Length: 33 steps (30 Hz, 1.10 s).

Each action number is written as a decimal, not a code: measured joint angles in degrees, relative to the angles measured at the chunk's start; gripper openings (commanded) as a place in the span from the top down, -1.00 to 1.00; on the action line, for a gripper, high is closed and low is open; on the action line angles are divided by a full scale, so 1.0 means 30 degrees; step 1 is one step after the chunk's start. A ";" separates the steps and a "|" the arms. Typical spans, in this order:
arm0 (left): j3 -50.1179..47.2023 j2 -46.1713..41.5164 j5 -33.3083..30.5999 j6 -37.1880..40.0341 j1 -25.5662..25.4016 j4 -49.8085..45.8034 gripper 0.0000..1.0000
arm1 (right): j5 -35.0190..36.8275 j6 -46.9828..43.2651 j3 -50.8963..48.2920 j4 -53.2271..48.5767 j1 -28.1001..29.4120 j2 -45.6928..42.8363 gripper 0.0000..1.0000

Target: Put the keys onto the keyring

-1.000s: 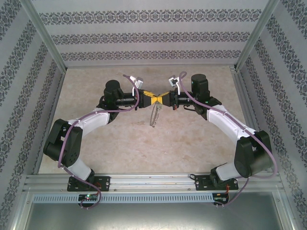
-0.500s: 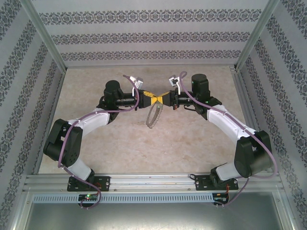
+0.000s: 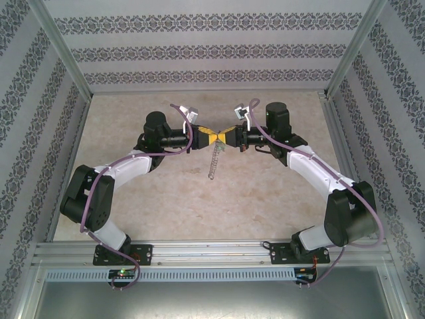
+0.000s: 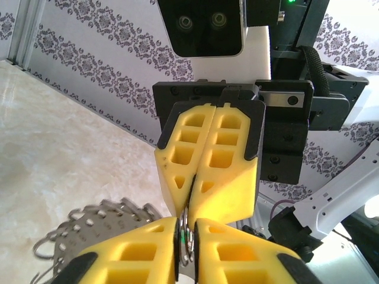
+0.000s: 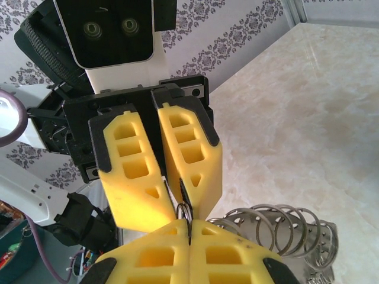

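We see two robot grippers with yellow fingers meeting tip to tip above a pale marbled tabletop (image 3: 199, 206). From overhead, the left gripper (image 3: 213, 137) and the right gripper (image 3: 222, 137) point straight at each other, their tips touching or nearly so.

The left gripper's two fingers stand almost together. In its own wrist view we see them closing on one thin silver wire loop, with a green glint in the slit.

The right gripper's two fingers are pressed flat against each other. In its wrist view, one small thin wire loop (image 5: 183, 208) sits just where the tips of both grippers meet. The right fingers pinch it.

One large silver keyring of coiled metal (image 3: 212, 161) hangs limply straight below the meeting fingertips. It lies just beside the right gripper's fingers, and also close beside the left gripper's. We cannot tell which gripper carries it.
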 measured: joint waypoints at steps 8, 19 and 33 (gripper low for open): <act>0.0000 0.0036 0.0007 -0.0153 0.0000 0.0219 0.70 | -0.0007 0.0007 0.0000 0.0160 0.0000 0.0000 1.00; -0.0022 0.0211 0.0007 -0.0576 -0.0007 0.0984 1.00 | -0.0087 0.0226 -0.0015 0.0386 -0.0073 -0.0051 0.43; -0.1647 0.0029 -0.1275 -0.1479 -0.0131 0.2965 1.00 | 0.4801 0.1909 -0.6156 0.2994 -0.0736 -0.6331 0.03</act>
